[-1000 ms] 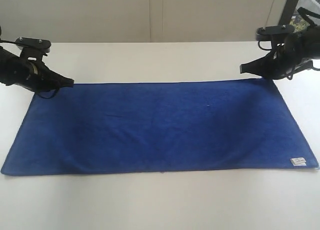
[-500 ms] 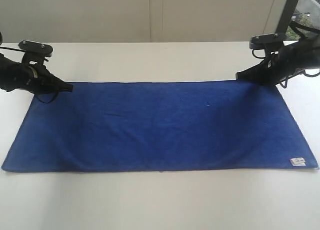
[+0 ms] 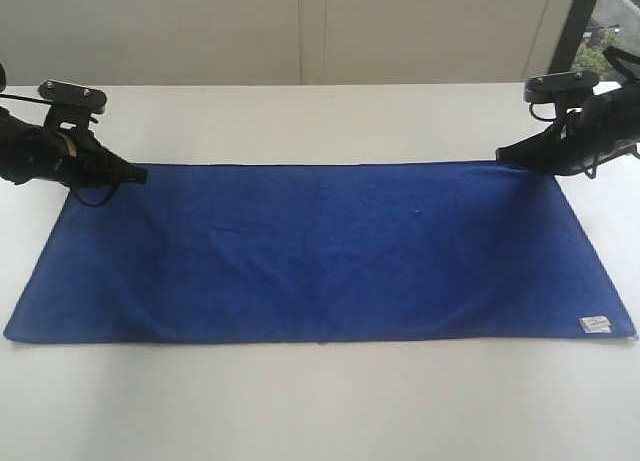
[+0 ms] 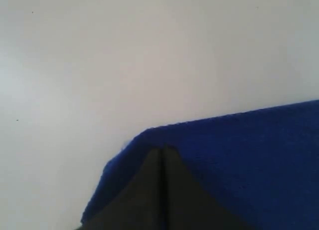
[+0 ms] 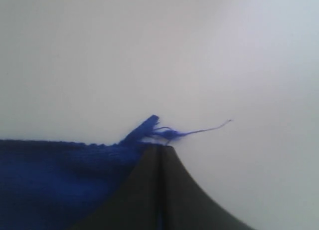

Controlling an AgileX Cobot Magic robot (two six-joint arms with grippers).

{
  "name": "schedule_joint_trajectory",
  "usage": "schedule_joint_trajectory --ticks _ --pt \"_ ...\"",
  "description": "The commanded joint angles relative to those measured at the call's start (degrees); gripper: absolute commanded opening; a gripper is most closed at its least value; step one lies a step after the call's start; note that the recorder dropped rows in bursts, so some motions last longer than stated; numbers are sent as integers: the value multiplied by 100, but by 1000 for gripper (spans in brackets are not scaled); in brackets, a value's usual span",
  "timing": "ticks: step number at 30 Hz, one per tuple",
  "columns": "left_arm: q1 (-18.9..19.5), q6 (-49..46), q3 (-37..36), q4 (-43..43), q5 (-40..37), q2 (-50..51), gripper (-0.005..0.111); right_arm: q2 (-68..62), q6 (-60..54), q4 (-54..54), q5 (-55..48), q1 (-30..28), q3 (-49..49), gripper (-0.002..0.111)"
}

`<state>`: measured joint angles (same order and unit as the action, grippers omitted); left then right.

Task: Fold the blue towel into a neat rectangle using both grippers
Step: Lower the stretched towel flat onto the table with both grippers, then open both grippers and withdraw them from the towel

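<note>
The blue towel (image 3: 320,251) lies spread flat on the white table (image 3: 320,411) as a long rectangle, its white tag (image 3: 596,324) at the near right corner. My left gripper (image 3: 143,175) is at the far left corner, jaws pressed together with the cloth wrapped about the tip. The left wrist view shows that gripper (image 4: 162,150) shut on the towel (image 4: 249,150). My right gripper (image 3: 500,157) is at the far right corner. The right wrist view shows this gripper (image 5: 160,147) shut on the towel (image 5: 50,175), with a frayed thread (image 5: 199,131) poking out past the tip.
A pale wall (image 3: 300,31) runs behind the table's far edge. A dark window frame (image 3: 585,16) stands at the back right. Bare white tabletop shows in front of the towel and beyond its far edge.
The right gripper slid left, then back out to the right with its towel corner, pulling the far edge straight. The left gripper shifted slightly back and has held still since.
</note>
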<state>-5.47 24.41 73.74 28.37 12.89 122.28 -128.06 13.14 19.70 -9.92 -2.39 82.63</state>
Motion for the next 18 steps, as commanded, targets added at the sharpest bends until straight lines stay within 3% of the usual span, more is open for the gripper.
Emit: schedule_joint_trajectory --ticks 1,10,13,18 --pt "15 -23 -34 0 -477 -53 0 142 -25 -17 -126 -49 15 0" --pt "15 265 -34 0 -1179 -1593 0 1583 -9 -28 -971 -38 15 0" --pt "15 276 -34 0 -1968 -2051 0 2032 -9 -82 -1358 -38 15 0" --pt "15 127 -34 -373 -4108 -2682 0 2631 13 -422 -2480 -36 15 0"
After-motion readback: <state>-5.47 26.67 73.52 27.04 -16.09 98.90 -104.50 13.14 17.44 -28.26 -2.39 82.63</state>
